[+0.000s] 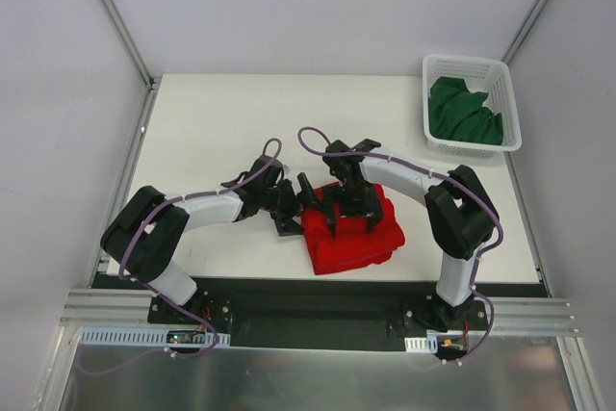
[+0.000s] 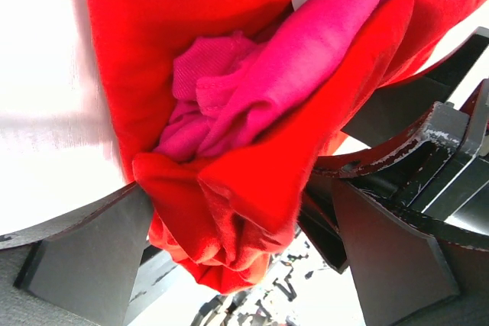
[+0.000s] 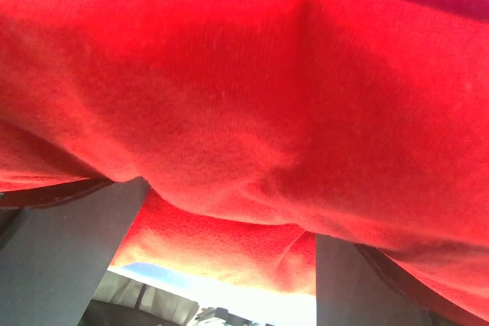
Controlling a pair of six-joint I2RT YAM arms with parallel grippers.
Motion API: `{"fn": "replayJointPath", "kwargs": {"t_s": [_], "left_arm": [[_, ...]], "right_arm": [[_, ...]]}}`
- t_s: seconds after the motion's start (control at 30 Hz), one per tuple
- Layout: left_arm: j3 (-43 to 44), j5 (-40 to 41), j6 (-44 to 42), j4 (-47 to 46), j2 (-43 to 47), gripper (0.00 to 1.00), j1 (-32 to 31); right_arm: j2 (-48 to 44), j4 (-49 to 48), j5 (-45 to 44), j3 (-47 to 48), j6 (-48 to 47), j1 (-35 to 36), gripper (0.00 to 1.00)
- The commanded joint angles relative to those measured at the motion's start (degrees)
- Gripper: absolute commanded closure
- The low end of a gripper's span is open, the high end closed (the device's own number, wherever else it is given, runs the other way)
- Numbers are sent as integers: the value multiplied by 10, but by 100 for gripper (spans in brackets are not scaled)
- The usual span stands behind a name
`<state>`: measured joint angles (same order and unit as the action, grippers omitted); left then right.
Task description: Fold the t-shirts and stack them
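Left gripper [image 1: 296, 207] and right gripper [image 1: 351, 212] both gape wide, straddling the red shirt [image 1: 358, 243] at lower centre, probably to tidy its fold over the pink shirt [image 2: 306, 66] inside.

Top external looks down from behind over the whole table [image 1: 212, 132]; both wrist views sit tight against the red t-shirt [image 1: 356, 249], which all three share.

A folded red shirt [image 1: 364, 240] lies near the table's [image 1: 221, 132] near edge, about midway along it. The left gripper [image 1: 296, 207] meets its left edge. The right gripper [image 1: 351, 217] sits over its far part, jaws apart. A green shirt [image 1: 464, 115] lies in the basket [image 1: 471, 64] at the far right corner.
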<state>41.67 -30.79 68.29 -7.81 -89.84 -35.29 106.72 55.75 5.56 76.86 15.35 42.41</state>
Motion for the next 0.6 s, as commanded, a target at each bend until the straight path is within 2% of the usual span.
{"fn": "replayJointPath", "kwargs": {"t_s": [0.0,0.3,0.57], "left_arm": [[-11,15,53,-156,18,1,4],[-15,14,44,-146,27,1,4],[-48,21,53,-159,56,1,5]], "right_arm": [[-12,8,69,-13,-8,37,4],[-34,56,12,28,6,35,4],[-60,62,-13,26,28,24,4]]}}
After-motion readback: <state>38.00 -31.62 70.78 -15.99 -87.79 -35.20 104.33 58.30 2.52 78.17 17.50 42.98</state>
